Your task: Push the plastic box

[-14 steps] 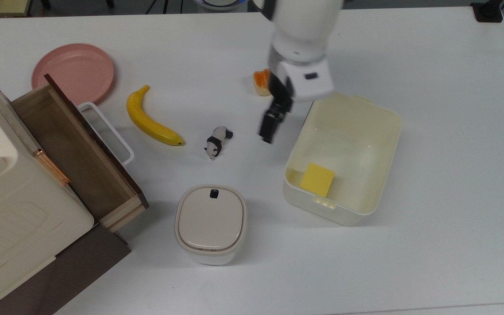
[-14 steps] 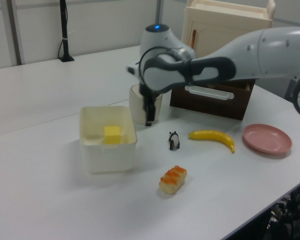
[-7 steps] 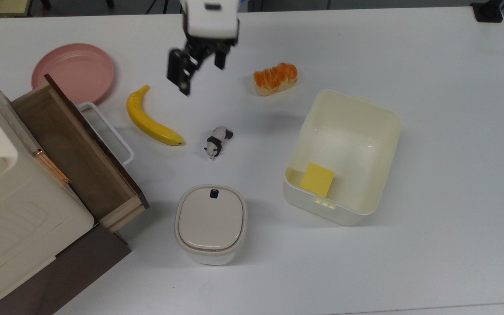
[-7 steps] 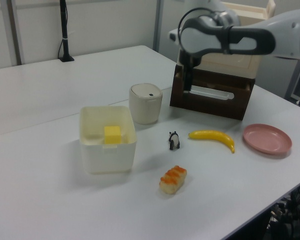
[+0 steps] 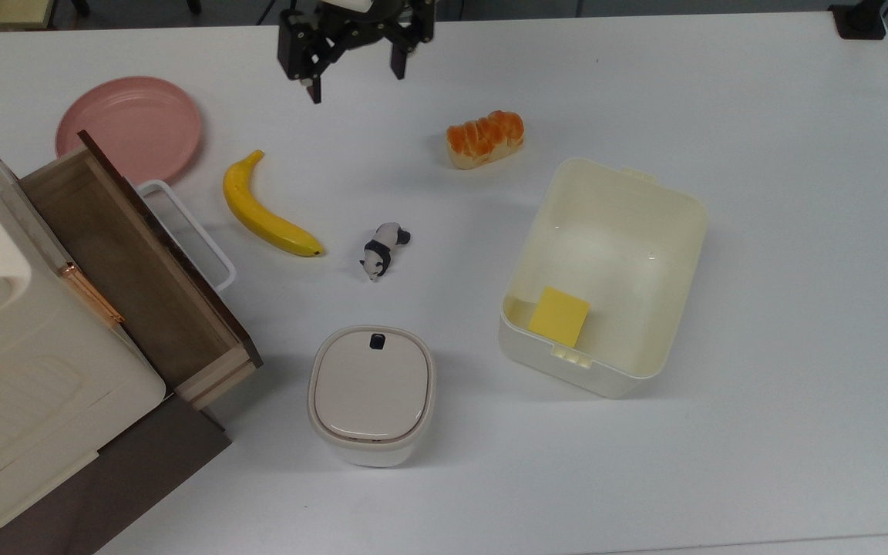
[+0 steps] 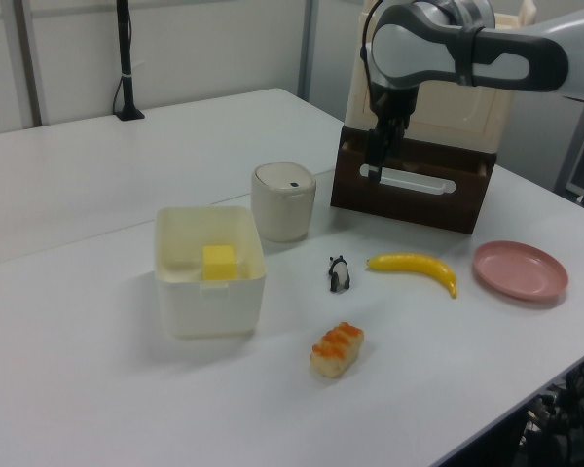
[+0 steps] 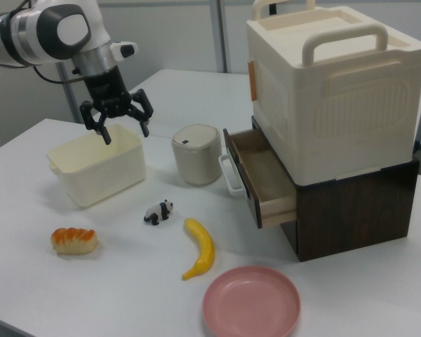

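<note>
The plastic box [image 5: 613, 247] is a large cream-white lidless tub on the white table, at the top view's right of centre. A yellow block [image 5: 560, 316] lies inside it against the near short wall. The box also stands at the left view's left [image 6: 209, 287] and at the right view's left [image 7: 98, 168]. My gripper [image 5: 353, 77] hangs open and empty high over the table's far edge, well to the top view's upper left of the box. In the right view the gripper [image 7: 124, 130] has both fingers spread, with the box behind it. In the left view the gripper [image 6: 375, 163] hangs in front of the drawer.
A small white container with a beige lid [image 5: 371, 393] stands near the front. A panda figure [image 5: 384, 248], a banana [image 5: 263, 212], an orange-topped bread [image 5: 486, 137] and a pink plate [image 5: 129, 127] lie around. A cream cabinet with an open wooden drawer [image 5: 128, 262] fills the top view's left.
My gripper rose from beside the box's wall and swung away toward the top view's upper left, with its fingers still spread apart. The box has stayed where it was.
</note>
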You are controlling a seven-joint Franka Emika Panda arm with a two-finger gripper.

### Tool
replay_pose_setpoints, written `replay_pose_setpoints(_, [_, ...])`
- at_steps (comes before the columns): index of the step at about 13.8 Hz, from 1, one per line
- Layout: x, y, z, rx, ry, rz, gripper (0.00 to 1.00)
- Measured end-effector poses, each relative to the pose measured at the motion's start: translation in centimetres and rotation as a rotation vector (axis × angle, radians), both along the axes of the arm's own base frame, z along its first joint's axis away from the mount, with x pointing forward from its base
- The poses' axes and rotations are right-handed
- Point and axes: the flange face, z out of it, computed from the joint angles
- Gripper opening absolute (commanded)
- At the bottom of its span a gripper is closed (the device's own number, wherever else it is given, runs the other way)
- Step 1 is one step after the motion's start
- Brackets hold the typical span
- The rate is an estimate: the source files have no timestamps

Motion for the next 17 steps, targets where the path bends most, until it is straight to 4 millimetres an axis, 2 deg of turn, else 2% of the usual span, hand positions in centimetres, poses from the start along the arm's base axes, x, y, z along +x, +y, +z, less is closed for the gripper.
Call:
replay_pose_setpoints(3, [-0.7, 2.2, -0.6, 0.012, 0.011, -0.225, 1.0])
replay_pose_setpoints(5, [-1.3, 2.6, -0.5, 0.042, 0.014, -0.324, 1.0])
replay_pose_setpoints(11, [-2.9, -1.1, 1.1, 0.156, 0.012, -0.449, 1.0])
replay_pose_setpoints(17, [-2.9, -1.1, 0.9, 0.185, 0.012, -0.462, 1.0])
